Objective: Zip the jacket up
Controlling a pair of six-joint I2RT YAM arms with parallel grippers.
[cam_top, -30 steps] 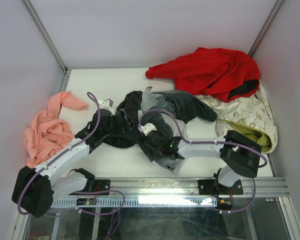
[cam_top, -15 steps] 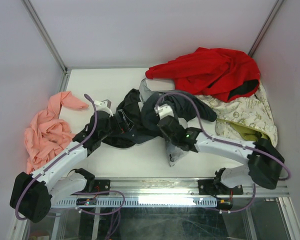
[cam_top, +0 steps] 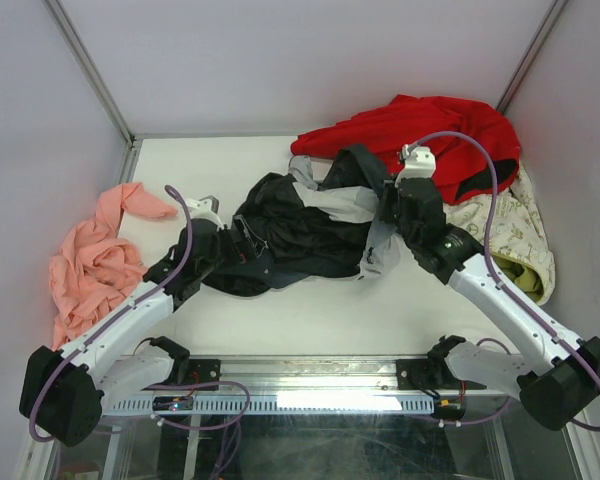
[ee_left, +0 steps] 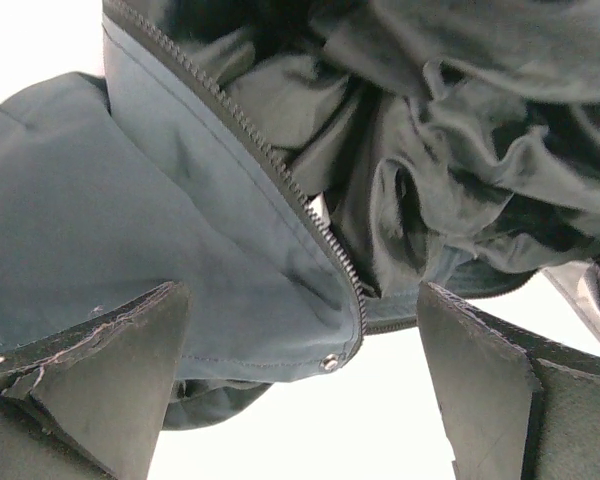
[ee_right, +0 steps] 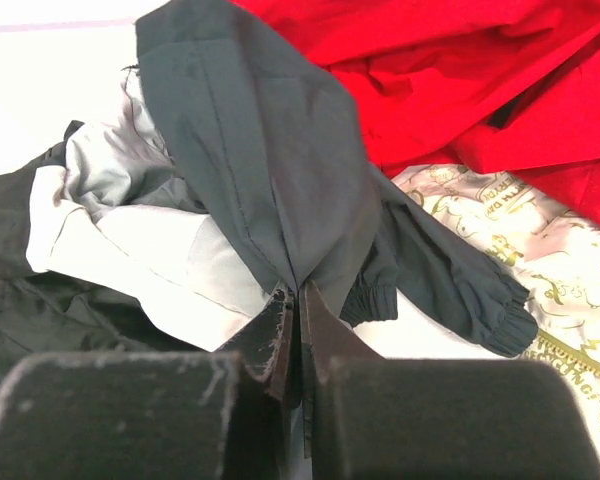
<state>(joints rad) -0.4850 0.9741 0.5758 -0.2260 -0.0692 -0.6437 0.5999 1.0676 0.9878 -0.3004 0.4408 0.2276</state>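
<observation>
The jacket (cam_top: 300,225), dark charcoal and light grey with black lining, lies crumpled at the table's middle. Its dark zipper (ee_left: 280,170) runs diagonally down to a hem corner with a metal snap (ee_left: 328,363). My left gripper (ee_left: 305,375) is open, its fingers (ee_left: 110,360) either side of that corner, not touching it. My right gripper (ee_right: 300,300) is shut on a fold of charcoal jacket fabric (ee_right: 270,150), lifted towards the back right. In the top view the right gripper (cam_top: 412,205) is visible above the jacket. An elastic cuff (ee_right: 500,315) hangs to the right.
A red garment (cam_top: 420,140) lies at the back right, with a cream patterned cloth (cam_top: 500,230) beside and under it. A pink cloth (cam_top: 95,260) is heaped at the left edge. Walls enclose the table on three sides.
My right gripper shut on the jacket fabric and swung from the table's middle up towards the back right, dragging the jacket open. The left arm barely moved.
</observation>
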